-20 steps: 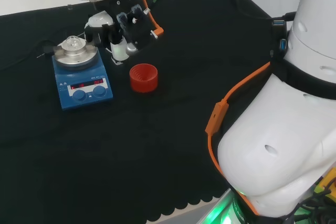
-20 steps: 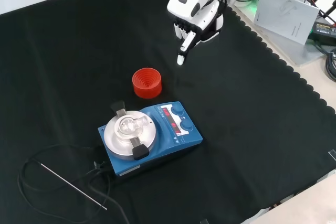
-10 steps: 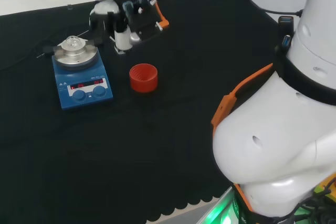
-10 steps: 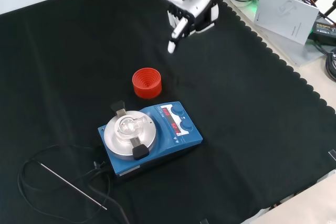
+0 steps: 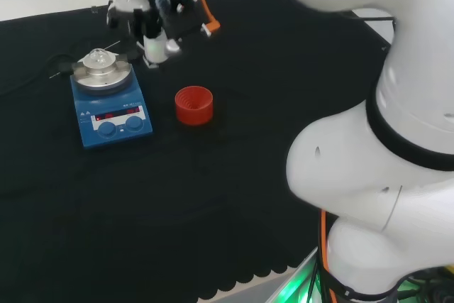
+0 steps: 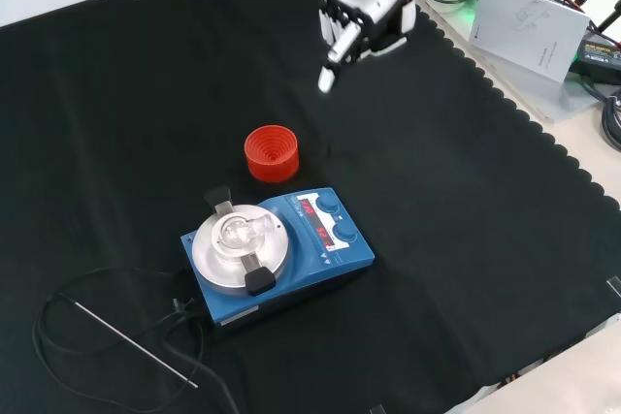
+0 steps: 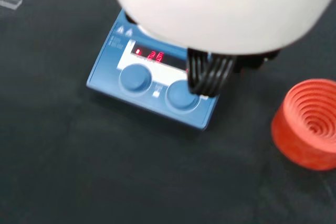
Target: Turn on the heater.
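The heater (image 5: 110, 108) is a blue box with a round silver plate, two blue knobs and a lit red display. A small clear flask (image 6: 236, 231) is clamped on its plate. In the front view the heater (image 6: 281, 249) lies below the middle, and the hand (image 6: 361, 2) hangs in the air well beyond it, holding nothing. One white finger (image 6: 328, 73) points down; the others look curled in. In the head view the hand (image 5: 152, 26) hovers just right of the plate. The wrist view looks past dark fingers (image 7: 210, 74) onto the knobs of the heater (image 7: 152, 85).
A red ribbed ring (image 6: 271, 153) stands alone beside the heater, between it and the hand; the same red ring shows in the head view (image 5: 194, 104) and wrist view (image 7: 310, 124). A thin rod (image 6: 136, 341) and black cable lie at the front view's lower left. Papers (image 6: 529, 12) lie past the cloth's right edge.
The hand has risen and, in the head view, moved up the picture. The arm's big links have swung higher. Heater, flask and red ring have not moved.
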Robot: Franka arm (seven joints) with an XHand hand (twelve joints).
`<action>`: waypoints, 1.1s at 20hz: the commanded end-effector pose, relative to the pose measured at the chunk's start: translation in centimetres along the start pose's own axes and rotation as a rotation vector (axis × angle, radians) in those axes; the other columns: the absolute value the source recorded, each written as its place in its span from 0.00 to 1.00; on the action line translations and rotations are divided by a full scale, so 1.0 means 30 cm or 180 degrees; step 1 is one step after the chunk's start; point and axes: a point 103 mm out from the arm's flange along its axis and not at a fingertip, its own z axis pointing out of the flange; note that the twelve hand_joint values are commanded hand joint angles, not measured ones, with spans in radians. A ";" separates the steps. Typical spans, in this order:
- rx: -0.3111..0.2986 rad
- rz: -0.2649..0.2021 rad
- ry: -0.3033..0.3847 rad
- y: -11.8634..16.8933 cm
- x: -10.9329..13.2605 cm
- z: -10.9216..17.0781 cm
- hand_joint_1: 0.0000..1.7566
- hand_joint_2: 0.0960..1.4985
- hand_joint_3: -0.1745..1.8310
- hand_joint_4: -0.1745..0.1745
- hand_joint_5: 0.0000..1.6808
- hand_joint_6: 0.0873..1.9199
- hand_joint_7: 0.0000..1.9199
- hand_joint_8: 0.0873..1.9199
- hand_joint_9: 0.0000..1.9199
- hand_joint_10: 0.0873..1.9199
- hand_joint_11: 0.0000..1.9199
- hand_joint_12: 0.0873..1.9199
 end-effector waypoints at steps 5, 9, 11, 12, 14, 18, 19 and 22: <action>0.0010 -0.0150 0.0225 0.007 -0.001 0.229 0.83 0.15 0.83 0.36 0.13 0.16 0.64 0.70 0.77 0.53 0.69 0.54; 0.0013 -0.0194 0.0269 0.003 -0.008 0.250 0.83 0.15 0.83 0.36 0.14 0.16 0.64 0.69 0.77 0.53 0.69 0.54; 0.0017 -0.0218 0.0282 0.007 -0.008 0.258 0.83 0.15 0.83 0.35 0.14 0.16 0.64 0.69 0.77 0.53 0.69 0.54; 0.0025 -0.0230 0.0287 0.010 -0.008 0.262 0.83 0.15 0.83 0.35 0.14 0.16 0.64 0.69 0.77 0.53 0.69 0.54; 0.0039 -0.0233 0.0318 0.016 -0.012 0.271 0.83 0.15 0.83 0.35 0.14 0.16 0.64 0.69 0.77 0.53 0.69 0.54; 0.0103 -0.0141 0.0407 0.041 -0.033 0.263 0.83 0.15 0.84 0.35 0.15 0.16 0.64 0.69 0.78 0.53 0.69 0.54; 0.0110 -0.0113 0.0404 0.048 -0.036 0.256 0.83 0.15 0.84 0.35 0.15 0.16 0.64 0.69 0.78 0.53 0.69 0.54; 0.0113 -0.0040 0.0412 0.069 -0.041 0.234 0.83 0.14 0.84 0.35 0.15 0.16 0.64 0.69 0.78 0.53 0.69 0.54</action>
